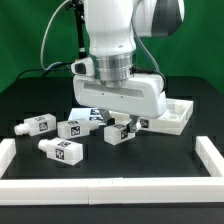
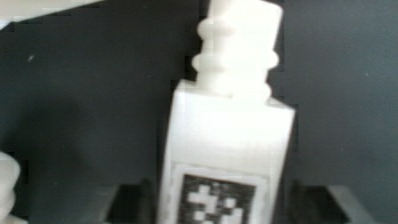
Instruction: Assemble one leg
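One leg (image 1: 117,134) sits low on the black table (image 1: 150,165) directly under the arm, between the fingers of the gripper (image 1: 121,127). In the wrist view the leg (image 2: 228,130) points its threaded stub away from the gripper (image 2: 224,205), with its square tag nearest the camera and a dark finger (image 2: 135,203) at either side. Whether the fingers press on it or only flank it, I cannot tell. Three other legs (image 1: 38,125) (image 1: 72,128) (image 1: 60,151) lie loose toward the exterior view's left. The white tabletop (image 1: 180,113) rests behind, toward the exterior view's right.
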Available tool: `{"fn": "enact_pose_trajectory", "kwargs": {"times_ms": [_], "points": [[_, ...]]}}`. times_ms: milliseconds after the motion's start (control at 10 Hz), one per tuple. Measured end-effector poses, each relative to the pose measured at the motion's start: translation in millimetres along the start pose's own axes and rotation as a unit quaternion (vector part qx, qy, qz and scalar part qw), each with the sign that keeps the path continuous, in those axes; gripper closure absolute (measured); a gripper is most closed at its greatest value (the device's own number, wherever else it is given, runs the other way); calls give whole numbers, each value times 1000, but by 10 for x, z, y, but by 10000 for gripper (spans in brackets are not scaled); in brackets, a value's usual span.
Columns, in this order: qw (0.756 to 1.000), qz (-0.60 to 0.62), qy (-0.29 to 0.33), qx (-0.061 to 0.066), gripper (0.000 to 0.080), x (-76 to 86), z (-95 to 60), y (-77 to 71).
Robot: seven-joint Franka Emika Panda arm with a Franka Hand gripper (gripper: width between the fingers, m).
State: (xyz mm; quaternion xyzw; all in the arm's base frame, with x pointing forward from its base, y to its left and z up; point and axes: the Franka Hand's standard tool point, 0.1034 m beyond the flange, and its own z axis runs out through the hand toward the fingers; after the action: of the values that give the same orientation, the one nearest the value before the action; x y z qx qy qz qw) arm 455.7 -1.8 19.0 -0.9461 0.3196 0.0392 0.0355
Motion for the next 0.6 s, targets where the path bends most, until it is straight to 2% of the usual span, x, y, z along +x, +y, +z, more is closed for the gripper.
{"fn": "enact_pose_trajectory", "kwargs": {"times_ms": [100, 200, 300, 500, 600], "points": [[1000, -1, 0, 0, 518, 1, 0, -1], [1000, -4, 0, 0, 518, 4, -4, -2], [1000, -27, -7, 0, 518, 27, -88, 12], [997, -81, 2, 9, 518, 67, -491, 123], [995, -94, 19, 12, 518, 8, -553, 252]]}}
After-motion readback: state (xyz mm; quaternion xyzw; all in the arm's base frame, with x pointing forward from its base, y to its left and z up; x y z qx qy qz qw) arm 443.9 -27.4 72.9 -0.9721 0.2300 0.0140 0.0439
